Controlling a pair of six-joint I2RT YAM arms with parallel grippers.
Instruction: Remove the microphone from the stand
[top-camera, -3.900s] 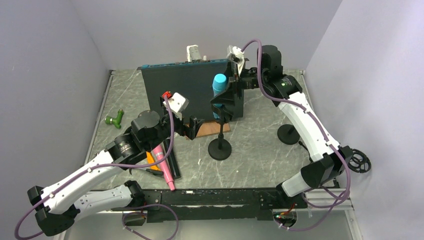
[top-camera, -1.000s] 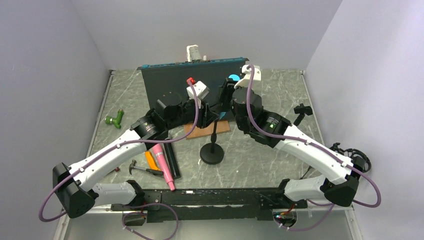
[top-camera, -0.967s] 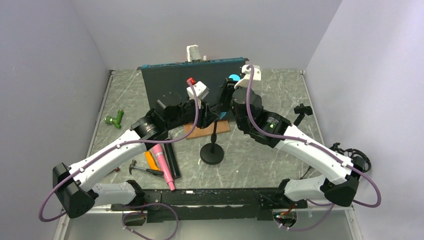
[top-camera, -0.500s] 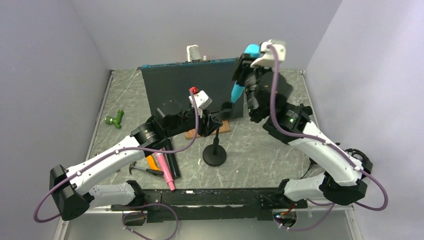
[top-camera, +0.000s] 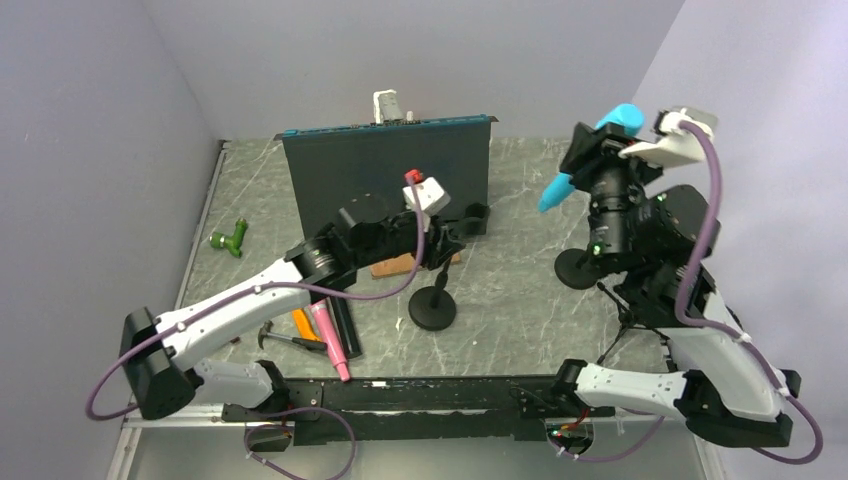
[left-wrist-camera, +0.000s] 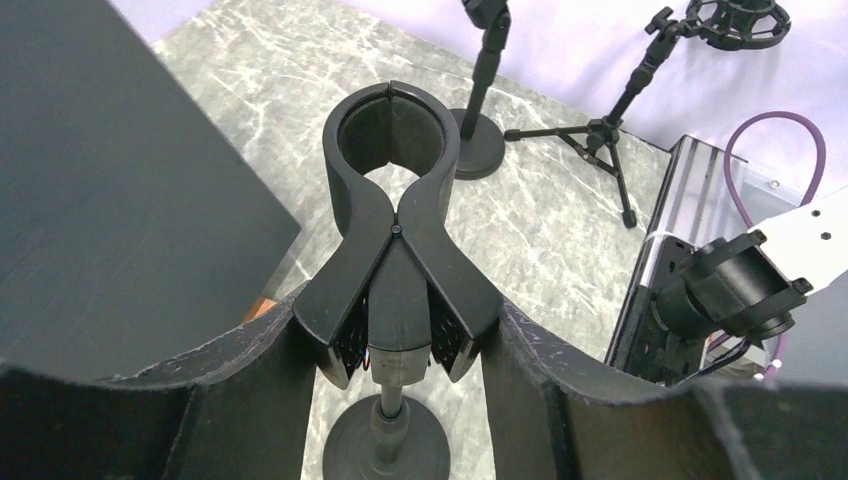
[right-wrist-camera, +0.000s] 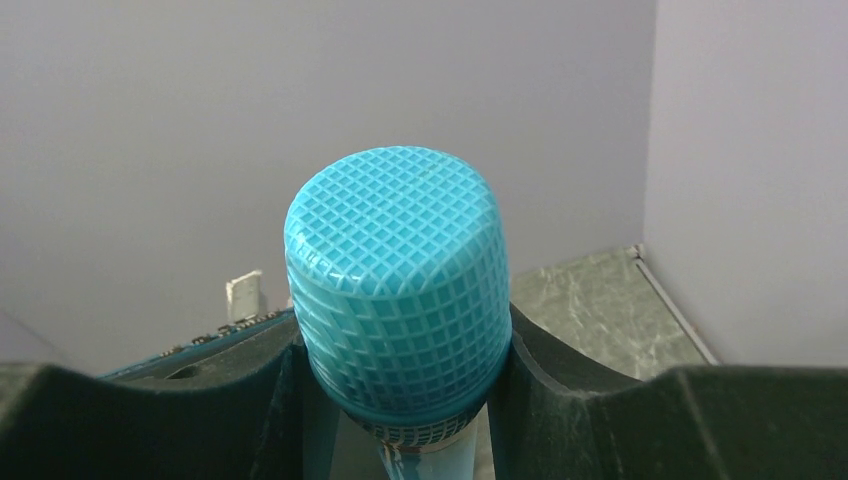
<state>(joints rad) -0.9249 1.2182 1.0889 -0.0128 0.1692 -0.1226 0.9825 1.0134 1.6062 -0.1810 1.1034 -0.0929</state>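
The blue microphone (top-camera: 600, 140) is up in the air at the right, clear of the stand, with my right gripper (top-camera: 598, 155) shut on it just below its mesh head (right-wrist-camera: 400, 290). The black stand (top-camera: 432, 310) rests on its round base in the middle of the table. Its spring clip (left-wrist-camera: 393, 200) shows an empty ring in the left wrist view. My left gripper (top-camera: 450, 235) is shut on the clip's handles (left-wrist-camera: 400, 350), one finger on each side. The microphone's tapered tail (top-camera: 553, 193) points down and left.
A black panel (top-camera: 385, 170) stands upright behind the stand, with a brown block (top-camera: 395, 265) at its foot. A pink microphone (top-camera: 328, 335), a hammer (top-camera: 285, 340) and a green part (top-camera: 230, 238) lie at the left. A second stand base (top-camera: 578, 268) and a small tripod (left-wrist-camera: 610, 150) are at the right.
My right gripper has pulled the blue microphone up out of the clip and carried it high to the right. The left gripper has closed on the clip, drifting slightly right with the stand.
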